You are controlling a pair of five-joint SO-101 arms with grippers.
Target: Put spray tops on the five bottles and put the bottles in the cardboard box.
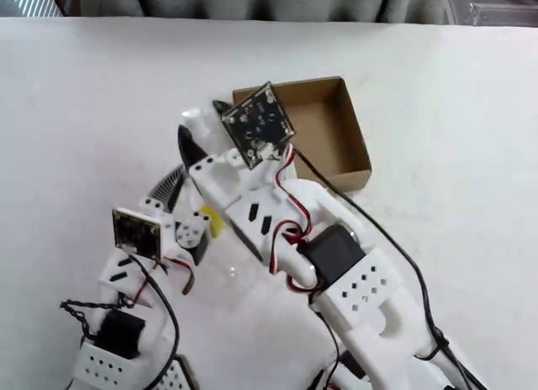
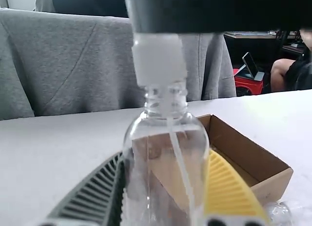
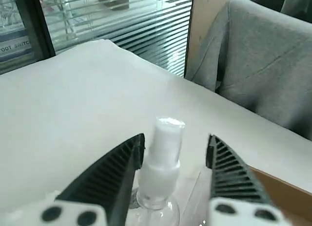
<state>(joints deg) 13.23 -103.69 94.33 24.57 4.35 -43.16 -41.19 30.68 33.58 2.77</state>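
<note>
White spray top (image 3: 163, 153) sits on the neck of the clear bottle (image 2: 146, 158), thread showing under it, its thin tube (image 2: 179, 162) hanging inside. The left gripper (image 2: 163, 179) is closed on the bottle body and holds it upright, near the cardboard box (image 1: 349, 129). The right gripper (image 3: 175, 141) is open, one finger at each side of the top. If these fingers close off-centre, the top may tilt and the thread may jam, I think. Where the box floor shows, it is bare cardboard.
</note>
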